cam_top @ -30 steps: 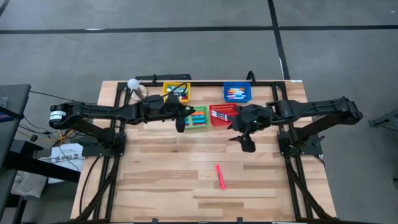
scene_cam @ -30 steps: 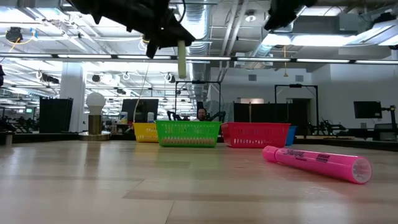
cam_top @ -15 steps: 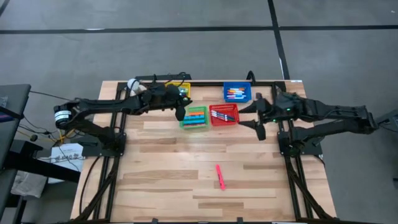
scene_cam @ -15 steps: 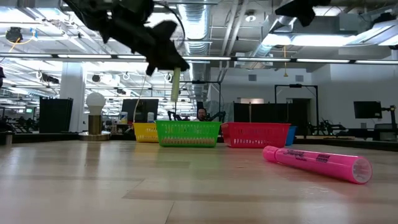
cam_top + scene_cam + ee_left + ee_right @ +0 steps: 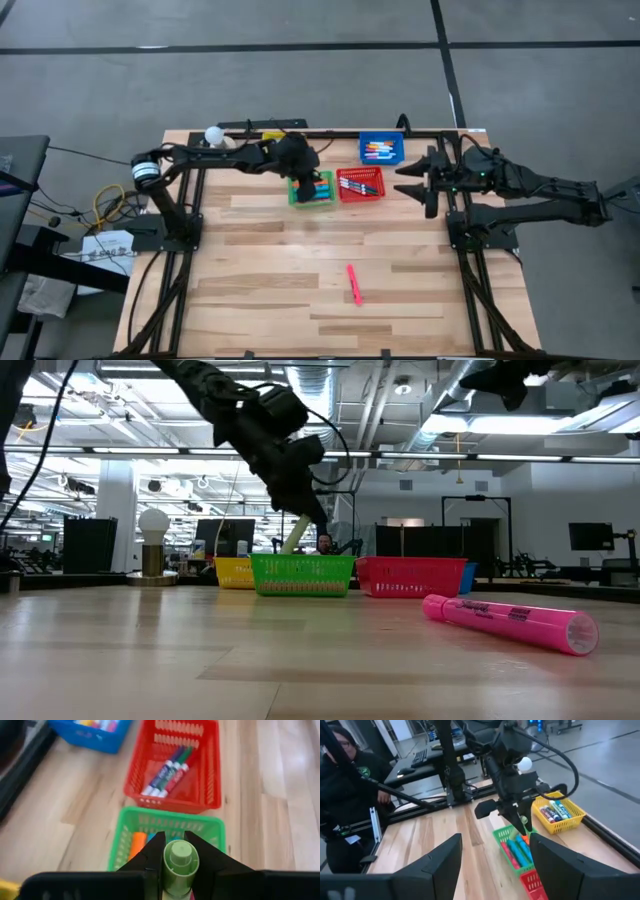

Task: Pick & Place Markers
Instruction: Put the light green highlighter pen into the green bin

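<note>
Yellow-green marker clamped in left end effector over green basket, lower barrel hidden, right end effector spread wide

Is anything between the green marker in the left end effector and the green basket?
Nothing visible. The left end effector holds the green marker directly above the green basket, whose open top is unobstructed.

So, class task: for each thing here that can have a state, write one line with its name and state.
left gripper: shut on the yellow-green marker, over the green basket.
right gripper: open, empty, at the table's right edge.
pink marker: lying loose on the table.
red basket: holds markers.
</note>
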